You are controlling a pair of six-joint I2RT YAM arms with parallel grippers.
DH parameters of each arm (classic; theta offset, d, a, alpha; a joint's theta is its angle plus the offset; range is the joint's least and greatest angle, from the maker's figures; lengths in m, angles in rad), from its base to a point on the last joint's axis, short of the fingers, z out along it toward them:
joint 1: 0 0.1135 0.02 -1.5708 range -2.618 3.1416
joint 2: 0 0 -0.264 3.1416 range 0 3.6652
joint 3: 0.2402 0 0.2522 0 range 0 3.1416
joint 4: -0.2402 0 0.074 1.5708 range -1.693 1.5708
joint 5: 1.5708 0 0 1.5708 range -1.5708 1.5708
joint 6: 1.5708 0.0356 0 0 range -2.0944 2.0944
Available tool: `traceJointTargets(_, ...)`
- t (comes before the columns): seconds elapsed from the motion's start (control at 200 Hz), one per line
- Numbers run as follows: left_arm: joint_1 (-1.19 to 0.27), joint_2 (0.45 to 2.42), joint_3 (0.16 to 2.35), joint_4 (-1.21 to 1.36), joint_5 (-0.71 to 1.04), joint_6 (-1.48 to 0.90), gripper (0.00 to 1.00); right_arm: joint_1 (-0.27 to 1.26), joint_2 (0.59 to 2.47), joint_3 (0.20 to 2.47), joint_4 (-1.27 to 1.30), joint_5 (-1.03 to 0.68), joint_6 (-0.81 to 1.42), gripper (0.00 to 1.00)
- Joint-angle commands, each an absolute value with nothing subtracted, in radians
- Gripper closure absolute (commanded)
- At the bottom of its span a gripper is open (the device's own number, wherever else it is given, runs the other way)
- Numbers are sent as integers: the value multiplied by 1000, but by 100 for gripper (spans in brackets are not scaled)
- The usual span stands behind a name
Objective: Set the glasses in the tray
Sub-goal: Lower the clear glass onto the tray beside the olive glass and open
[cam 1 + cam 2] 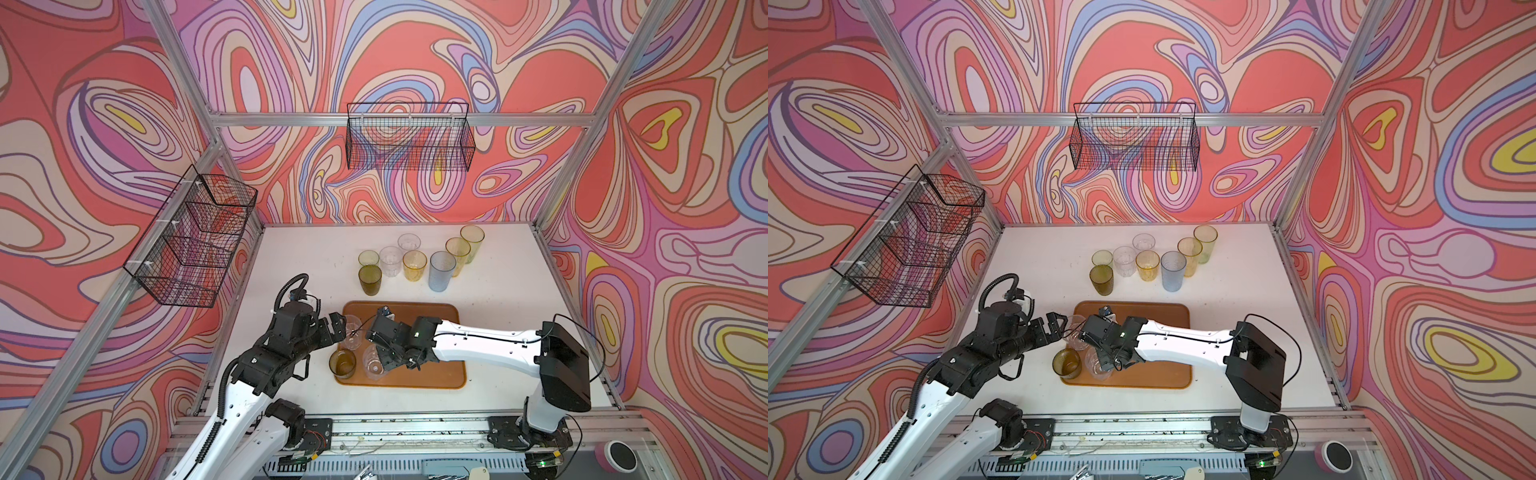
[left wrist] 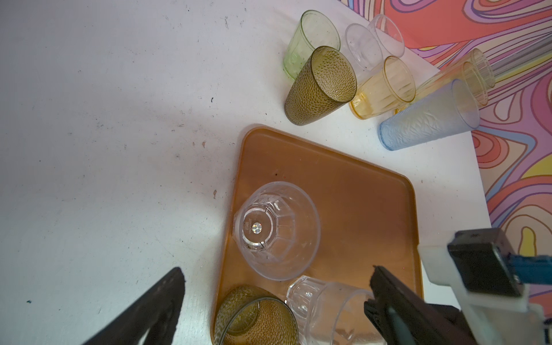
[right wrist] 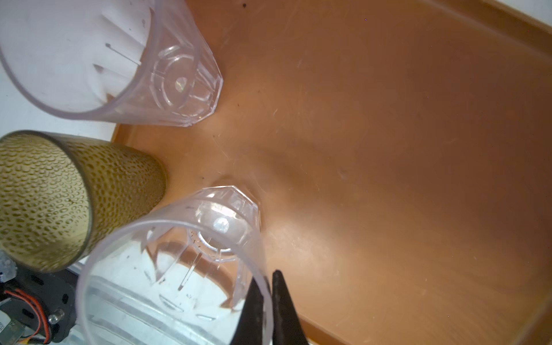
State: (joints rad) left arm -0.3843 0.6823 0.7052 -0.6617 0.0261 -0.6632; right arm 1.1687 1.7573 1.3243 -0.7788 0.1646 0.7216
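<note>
Scuffed white tabletop (image 1: pixel 291 257) carries a low-rimmed orange-brown tray (image 1: pixel 436 357). At its left end the left gripper (image 1: pixel 341 329) hangs with jaws spread wide, close by a clear faceted glass (image 1: pixel 352 331) standing on the tray. Beside that stand a dimpled olive-amber glass (image 1: pixel 343 363) and a second clear glass (image 3: pixel 179 254), whose wall the right gripper (image 3: pixel 266 307) pinches at the rim. Behind the tray eight glasses (image 1: pixel 414 265) cluster on the table: olive, green, clear, yellow, pale blue. Swirled pink and coral walls (image 1: pixel 415 50) carry black wire baskets (image 1: pixel 191 241).

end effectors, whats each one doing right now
Left end effector: open, holding nothing.
Right end effector: closed on the rim of a clear glass.
</note>
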Motion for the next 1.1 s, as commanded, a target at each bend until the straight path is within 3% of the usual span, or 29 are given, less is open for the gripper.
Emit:
traceJointTargets(0.0, -377, 683, 695, -675, 23, -674, 0, 1182, 1766, 1365, -779, 171, 715, 100)
traceJointTargets(0.501, -375, 685, 692, -673, 30, -673, 0, 1186, 1815, 1401, -807, 192, 709, 100)
traceJointTargets(0.716, -374, 689, 693, -673, 35, -672, 0, 1186, 1814, 1399, -799, 181, 722, 92)
traceJointTargets(1.092, -373, 687, 690, -673, 32, -673, 0, 1186, 1813, 1394, -770, 165, 733, 89)
